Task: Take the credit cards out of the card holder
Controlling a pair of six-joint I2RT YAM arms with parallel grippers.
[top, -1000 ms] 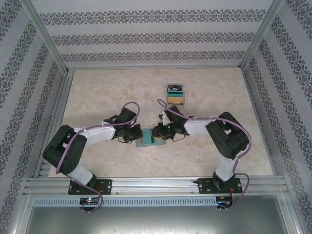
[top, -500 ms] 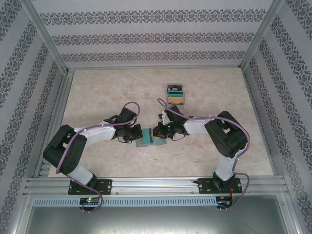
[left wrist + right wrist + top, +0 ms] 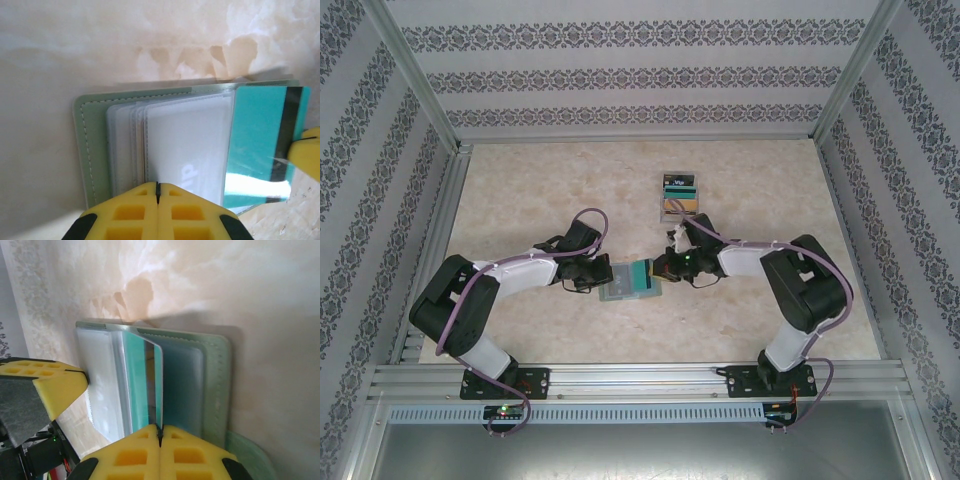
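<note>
One teal plastic card [image 3: 255, 140] with a dark stripe sticks about halfway out of the flat dull-green card holder [image 3: 617, 287]. The card holder lies open near the middle of the table [image 3: 520, 190], a little toward the near edge. The right tool [image 3: 160, 432] is squeezed tight on the card's outer side. The left tool [image 3: 157, 192] is squeezed tight on the other side of the card holder, on the edge of its clear pockets, and seems to pin it in place.

The card's long side runs near to far across the table. Its free side points to the right edge, toward the right arm. So I think the pull should go straight that way, across the card, while the left tool keeps the holder from sliding.

A small pile of black, teal and tan cards [image 3: 680, 195] lies well apart, toward the far edge. More cards may sit in the pockets, but I cannot tell.
</note>
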